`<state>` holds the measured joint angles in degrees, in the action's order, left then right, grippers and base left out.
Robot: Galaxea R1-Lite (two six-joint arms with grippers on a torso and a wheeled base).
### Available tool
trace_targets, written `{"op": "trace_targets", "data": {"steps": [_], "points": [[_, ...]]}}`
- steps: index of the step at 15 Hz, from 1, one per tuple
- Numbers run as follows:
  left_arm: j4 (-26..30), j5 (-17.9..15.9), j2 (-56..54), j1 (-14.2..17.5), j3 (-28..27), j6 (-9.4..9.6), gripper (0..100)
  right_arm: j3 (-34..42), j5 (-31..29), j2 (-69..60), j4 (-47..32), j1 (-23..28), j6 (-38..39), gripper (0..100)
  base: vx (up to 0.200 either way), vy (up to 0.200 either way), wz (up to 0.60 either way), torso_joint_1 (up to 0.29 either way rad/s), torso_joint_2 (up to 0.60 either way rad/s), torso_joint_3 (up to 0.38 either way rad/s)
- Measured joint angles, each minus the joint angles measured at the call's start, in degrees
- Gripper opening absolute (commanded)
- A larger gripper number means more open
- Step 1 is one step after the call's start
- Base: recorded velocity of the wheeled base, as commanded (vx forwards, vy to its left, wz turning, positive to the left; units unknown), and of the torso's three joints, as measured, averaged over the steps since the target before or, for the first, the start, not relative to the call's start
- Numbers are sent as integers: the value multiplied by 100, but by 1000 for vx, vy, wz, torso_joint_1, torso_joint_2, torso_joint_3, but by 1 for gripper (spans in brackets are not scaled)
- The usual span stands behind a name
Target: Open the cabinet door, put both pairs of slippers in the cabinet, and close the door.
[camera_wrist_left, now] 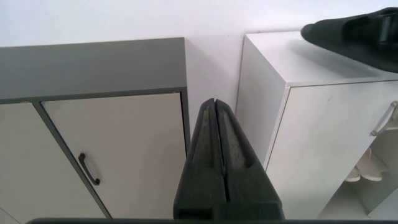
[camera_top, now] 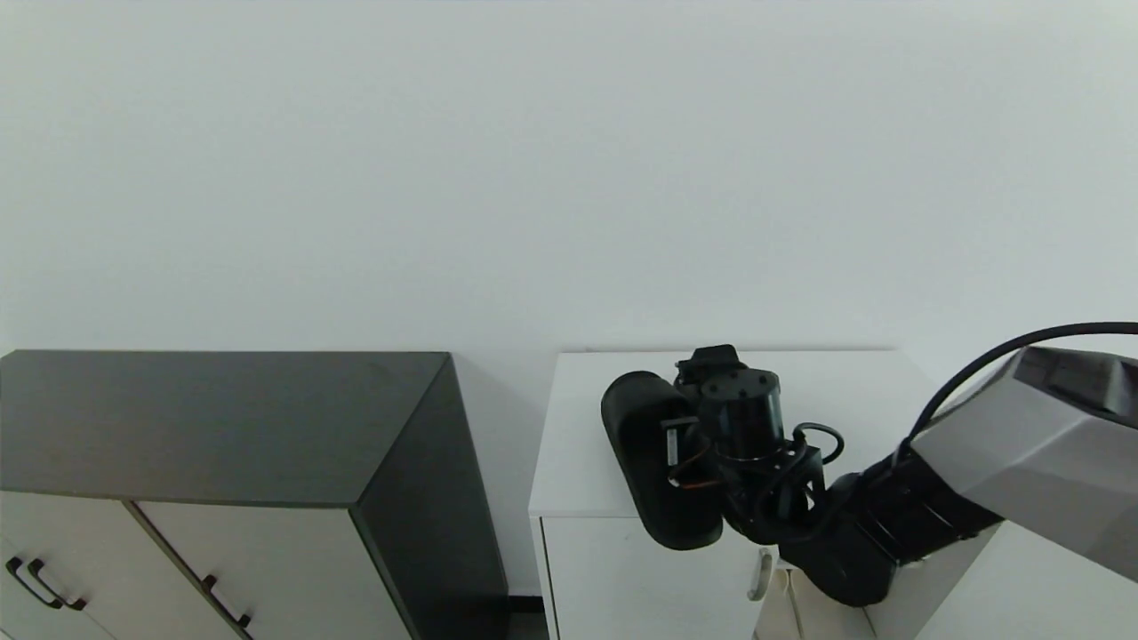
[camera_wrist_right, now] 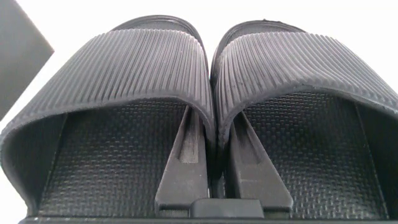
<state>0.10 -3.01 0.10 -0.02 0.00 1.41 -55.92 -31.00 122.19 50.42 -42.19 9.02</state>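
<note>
White wall [camera_top: 569, 160] behind, two cabinets against it. Dark-topped cabinet [camera_top: 222, 418] sat on my left with its doors shut, not part of this job. White cabinet [camera_top: 587, 444] on my right was the target.

Right gripper [camera_wrist_right: 213, 127] was clamped on the black slippers [camera_top: 649, 471]. One finger [camera_wrist_right: 183, 168] ran under each strap, with the two inner side walls pinched together between them. That grip made the pair one piece, so both could go in on a single carry. The pair hung over the white cabinet's top near its front edge, sole side toward my left. Couldn't tell whether it touched the top or sat just above it.

Left gripper [camera_wrist_left: 215, 112] was fully closed on nothing. It sat low in front of the gap between the two cabinets, out of the right arm's way.

Cabinet door [camera_wrist_left: 323, 143] looked swung open. Past its handle [camera_wrist_left: 384, 119] the left wrist view showed the interior, with what looked like a light-coloured pair [camera_wrist_left: 365, 167] already on a shelf. My read: first pair done, black pair mid-transfer, door not yet closed.

Next move as I judged it: drop the pair below the top, clear the door edge, go in beside the light pair. Risks were the soft walls slipping out of the pinch, or a toe catching the door.
</note>
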Motion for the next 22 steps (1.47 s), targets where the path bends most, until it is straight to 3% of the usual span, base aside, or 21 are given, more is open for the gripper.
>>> {"op": "trace_targets", "data": {"steps": [4, 8, 17, 22], "points": [[0, -5, 0, 2, 0, 4, 0, 1080, 141, -774, 178, -223, 145, 0, 0, 0, 0, 0, 0, 0], [0, -5, 0, 2, 0, 6, 0, 1843, 772, -1176, 440, -317, 167, 0, 0, 0, 0, 0, 0, 0], [0, -7, 0, 2, 0, 9, 0, 2114, 744, -1204, 555, -485, 176, 0, 0, 0, 0, 0, 0, 0], [0, -7, 0, 2, 0, 6, 0, 2120, 741, -1198, 555, -478, 178, 0, -200, 0, 0, 4, 4, 3]]}}
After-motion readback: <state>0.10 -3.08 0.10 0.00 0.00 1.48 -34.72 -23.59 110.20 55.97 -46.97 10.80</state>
